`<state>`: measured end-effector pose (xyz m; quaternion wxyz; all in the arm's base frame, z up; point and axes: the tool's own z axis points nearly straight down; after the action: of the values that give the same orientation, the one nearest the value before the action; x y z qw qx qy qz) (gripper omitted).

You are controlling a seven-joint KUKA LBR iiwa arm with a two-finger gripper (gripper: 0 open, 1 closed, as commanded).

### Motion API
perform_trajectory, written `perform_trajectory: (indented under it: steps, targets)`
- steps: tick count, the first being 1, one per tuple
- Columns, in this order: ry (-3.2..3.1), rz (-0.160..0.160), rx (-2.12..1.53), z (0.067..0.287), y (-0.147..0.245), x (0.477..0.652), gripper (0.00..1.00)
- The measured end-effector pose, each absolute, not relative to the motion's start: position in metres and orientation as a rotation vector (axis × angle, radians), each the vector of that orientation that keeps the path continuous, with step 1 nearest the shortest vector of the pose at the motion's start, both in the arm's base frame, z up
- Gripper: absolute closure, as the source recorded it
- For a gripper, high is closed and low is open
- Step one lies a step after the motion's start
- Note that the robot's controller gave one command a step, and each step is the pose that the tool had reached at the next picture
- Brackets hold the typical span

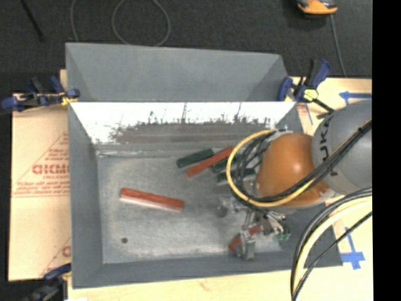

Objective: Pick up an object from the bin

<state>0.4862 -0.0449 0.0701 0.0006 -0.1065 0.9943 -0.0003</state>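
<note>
Much of the right side of the bin point(84, 193) is masked by the arm's orange cover point(285, 168) and looped cables point(230, 168). Below them the tool point(250, 234) is seen low by the front wall; whether it is open or closed cannot be told. A small reddish piece point(238, 246), hard to make out, is glimpsed right at its tip. A green stick point(195, 158) and a red stick point(203, 166) are partly cut off by the cables; an orange-red stick point(152, 199) is seen well apart, centre-left.

The grey metal bin point(163, 231) looks matt and scuffed, the orange cover point(285, 168) smooth and glossy.
</note>
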Motion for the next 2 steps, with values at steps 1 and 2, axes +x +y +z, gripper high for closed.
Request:
perform_trajectory:
  steps: [1,2]
  targets:
    - [3.119,-0.001,-0.338,0.073,-0.044,0.488,1.00]
    - [3.110,-0.005,-0.338,0.193,-0.047,0.531,1.00]
